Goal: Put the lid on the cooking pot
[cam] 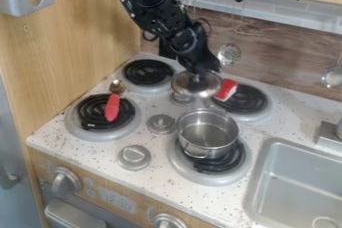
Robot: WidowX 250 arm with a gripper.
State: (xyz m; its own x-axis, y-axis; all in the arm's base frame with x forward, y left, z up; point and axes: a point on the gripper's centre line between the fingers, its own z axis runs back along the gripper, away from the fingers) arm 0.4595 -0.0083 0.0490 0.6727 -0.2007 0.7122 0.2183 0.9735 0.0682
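- Over by the stove top's [50,140] left edge, a spoon with a red handle [112,108] is lying across the front burner, its bowl pointing toward the back edge.
- Near the back left corner, a black-coiled burner [148,72] is sitting bare.
- And here's the lid [190,88], showing between the two back burners, its knob side facing up!
- The gripper [199,73] is hanging down right at that lid; its jaws are clamping on the knob, holding the lid up above the stove.
- The open metal pot [208,133] is waiting on the front right burner.
- A red-and-white item [227,89] is leaning in beside the lid, by the back right burner.
- The sink [298,182] is rounding out the right side.
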